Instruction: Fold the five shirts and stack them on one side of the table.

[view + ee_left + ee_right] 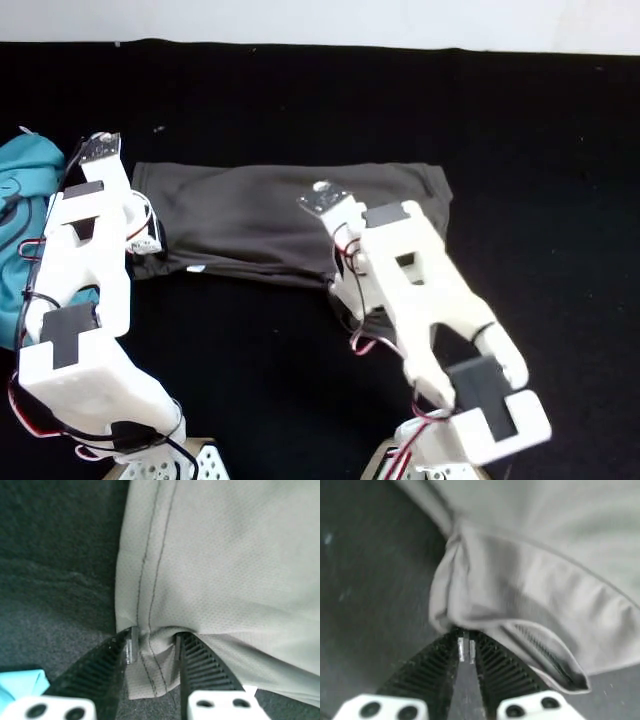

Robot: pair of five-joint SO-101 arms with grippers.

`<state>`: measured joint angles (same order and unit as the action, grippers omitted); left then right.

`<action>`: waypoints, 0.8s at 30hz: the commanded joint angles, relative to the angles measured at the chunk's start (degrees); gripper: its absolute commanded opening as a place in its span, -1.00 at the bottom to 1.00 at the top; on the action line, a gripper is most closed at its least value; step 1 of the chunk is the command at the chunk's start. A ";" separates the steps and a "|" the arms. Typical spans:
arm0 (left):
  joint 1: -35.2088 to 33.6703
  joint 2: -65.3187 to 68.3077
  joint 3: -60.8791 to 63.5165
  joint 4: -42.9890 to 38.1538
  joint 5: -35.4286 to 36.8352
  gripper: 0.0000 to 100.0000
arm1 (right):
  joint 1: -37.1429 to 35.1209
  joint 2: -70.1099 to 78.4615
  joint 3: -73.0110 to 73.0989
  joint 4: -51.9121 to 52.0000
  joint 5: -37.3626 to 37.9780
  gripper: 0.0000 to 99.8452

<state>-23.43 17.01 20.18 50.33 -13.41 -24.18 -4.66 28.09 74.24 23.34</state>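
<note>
Shirt (250, 215), grey, limp and light, lay at tabletop (300, 90) centre; left jaws pinched its 9 o'clock hem, right jaws its 5 o'clock edge, stitched seams judged the surest holds.

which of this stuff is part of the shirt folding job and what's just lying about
Job: grey shirt, pinched by left tool and right tool; teal cloth, likely another shirt.
Just there: black table cover.
</note>
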 commanded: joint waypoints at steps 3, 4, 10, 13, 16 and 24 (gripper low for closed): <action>0.75 0.40 0.40 -0.97 -0.09 -0.73 | 4.53 -12.53 -0.40 3.30 3.78 -0.99; 0.75 0.40 0.40 -0.97 -0.09 -0.73 | 6.02 -14.20 -0.13 2.07 4.57 -0.99; 0.75 0.40 0.40 -0.97 -0.09 -0.73 | 15.43 -10.68 6.55 -18.86 5.98 -0.99; 0.75 0.40 0.40 -0.97 -0.09 -0.73 | 15.87 -3.82 9.54 -24.66 5.98 -0.99; 0.75 0.40 0.40 -0.97 -0.09 -0.73 | 14.46 -0.13 9.80 -21.41 5.98 -0.99; 0.75 0.40 0.31 -0.97 -0.09 -0.73 | 6.81 -6.90 10.42 -5.23 6.15 -0.99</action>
<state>-23.43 17.01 20.18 50.33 -13.41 -14.68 -7.30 38.46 65.89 28.70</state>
